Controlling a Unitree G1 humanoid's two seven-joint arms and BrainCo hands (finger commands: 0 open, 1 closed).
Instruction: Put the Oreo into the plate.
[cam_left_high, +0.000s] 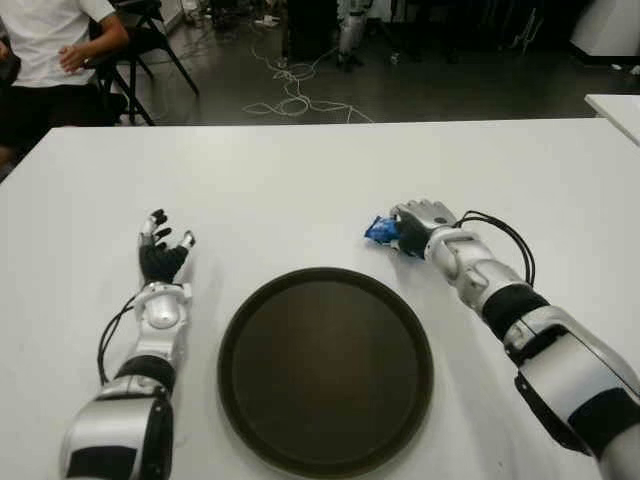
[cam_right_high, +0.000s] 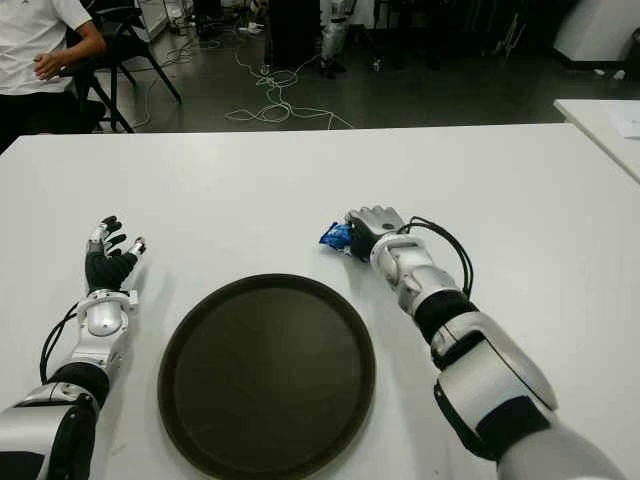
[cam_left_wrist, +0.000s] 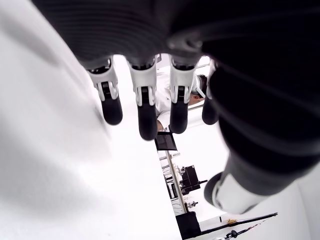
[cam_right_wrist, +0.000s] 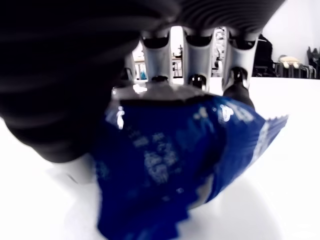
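A blue Oreo packet (cam_left_high: 381, 231) sits in my right hand (cam_left_high: 412, 228), just beyond the far right rim of the round dark plate (cam_left_high: 326, 368). In the right wrist view the fingers (cam_right_wrist: 197, 65) curl over the blue wrapper (cam_right_wrist: 170, 165), which fills the palm, and the hand is down at the white table (cam_left_high: 300, 180). My left hand (cam_left_high: 160, 252) shows left of the plate, fingers spread, holding nothing.
A person in a white shirt (cam_left_high: 45, 40) sits beyond the table's far left corner, beside black chairs. Cables (cam_left_high: 290, 95) lie on the floor behind. Another white table edge (cam_left_high: 615, 110) shows at far right.
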